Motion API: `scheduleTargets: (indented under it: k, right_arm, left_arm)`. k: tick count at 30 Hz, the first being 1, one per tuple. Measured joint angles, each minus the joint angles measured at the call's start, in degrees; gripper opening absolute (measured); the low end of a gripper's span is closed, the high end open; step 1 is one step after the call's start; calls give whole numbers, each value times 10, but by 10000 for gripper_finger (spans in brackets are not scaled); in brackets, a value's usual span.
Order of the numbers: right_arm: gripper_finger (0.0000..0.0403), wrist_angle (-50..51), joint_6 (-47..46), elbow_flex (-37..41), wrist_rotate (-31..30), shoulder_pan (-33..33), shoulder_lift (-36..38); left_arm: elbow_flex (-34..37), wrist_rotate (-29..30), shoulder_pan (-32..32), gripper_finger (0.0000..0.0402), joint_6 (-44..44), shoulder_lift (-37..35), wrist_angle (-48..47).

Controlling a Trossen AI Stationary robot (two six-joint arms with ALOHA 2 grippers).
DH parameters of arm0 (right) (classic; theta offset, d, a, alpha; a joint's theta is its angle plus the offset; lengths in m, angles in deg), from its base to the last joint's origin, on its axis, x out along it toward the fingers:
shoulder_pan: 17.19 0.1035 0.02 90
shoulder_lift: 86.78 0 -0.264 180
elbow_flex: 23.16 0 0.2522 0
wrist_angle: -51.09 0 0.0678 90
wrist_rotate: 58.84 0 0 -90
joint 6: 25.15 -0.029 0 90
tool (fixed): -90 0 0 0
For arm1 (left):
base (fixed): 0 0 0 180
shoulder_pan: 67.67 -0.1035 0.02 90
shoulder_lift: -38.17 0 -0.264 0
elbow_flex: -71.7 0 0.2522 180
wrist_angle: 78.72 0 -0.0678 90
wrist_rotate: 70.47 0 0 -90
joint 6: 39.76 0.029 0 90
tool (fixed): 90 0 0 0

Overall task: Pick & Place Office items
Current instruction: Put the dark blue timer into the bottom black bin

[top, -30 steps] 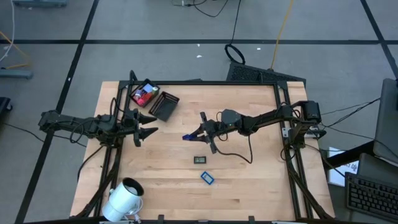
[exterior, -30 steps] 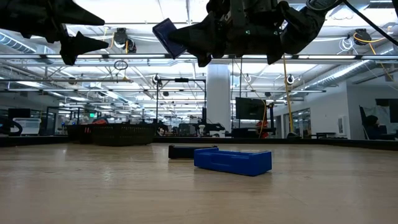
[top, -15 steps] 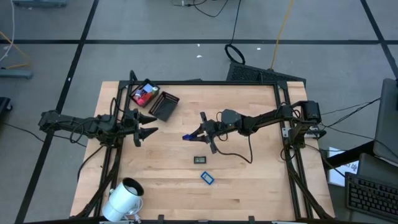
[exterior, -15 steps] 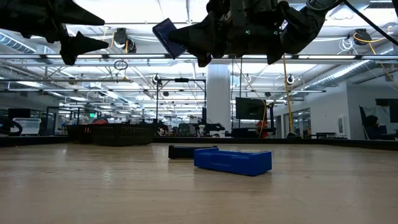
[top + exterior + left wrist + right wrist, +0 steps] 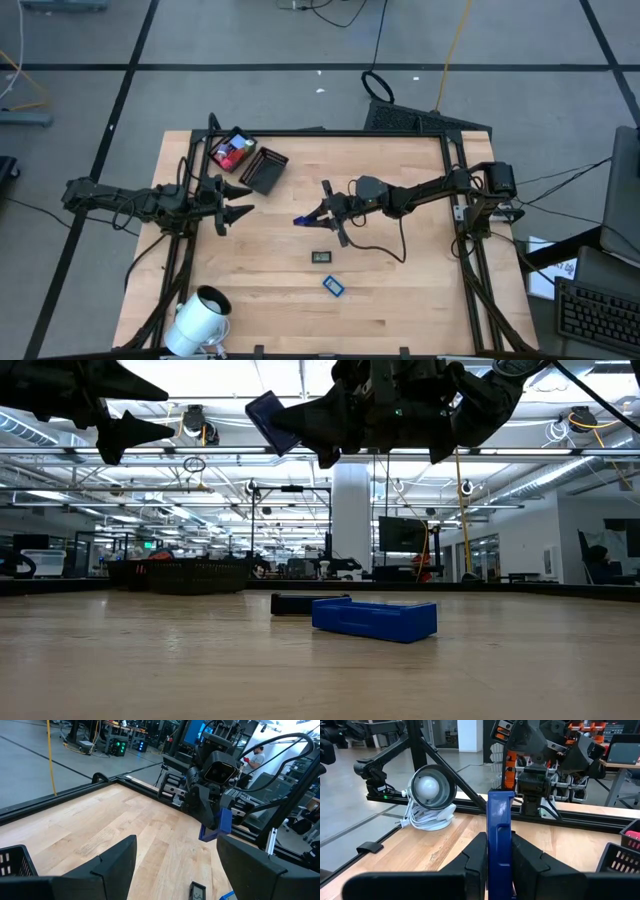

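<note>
My right gripper (image 5: pixel 316 216) hangs level above the table's middle, shut on a blue flat office item (image 5: pixel 303 221), also seen in the low view (image 5: pixel 268 415). My left gripper (image 5: pixel 236 203) waits open by the left edge, its fingers (image 5: pixel 116 865) empty and facing the right gripper. A dark flat item (image 5: pixel 321 256) and another blue item (image 5: pixel 333 286) lie flat on the wood nearer the front. The black tray (image 5: pixel 265 170) at the far left holds red items (image 5: pixel 230 152). My right gripper pinches the blue item's two flat faces (image 5: pixel 499 851) between its two fingers (image 5: pixel 476 856). The fingers come level, pointing toward the table's left. The item stands on edge, sticks out past the fingertips (image 5: pixel 223 821) and is lifted clear of the table.
A large white cylinder (image 5: pixel 203 316) lies at the near left corner. A cable (image 5: pixel 375 250) hangs in the air beside the right arm. Bare wood (image 5: pixel 400 300) spreads between the items and the near right.
</note>
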Motion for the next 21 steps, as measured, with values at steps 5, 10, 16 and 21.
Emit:
scheduleTargets:
  k: [5, 10, 16, 21]
  right_arm:
    - [50, 0, 2, 0, 0, 0, 0]
    - [50, 7, 6, 0, 0, 0, 0]
    - [50, 7, 6, 0, 0, 0, 0]
    - [50, 6, 6, 0, 0, 0, 0]
  left_arm:
    - [0, 0, 0, 278, 0, 0, 0]
    - [0, 0, 0, 278, 0, 0, 0]
    - [0, 0, 0, 278, 0, 0, 0]
    - [0, 0, 0, 278, 0, 0, 0]
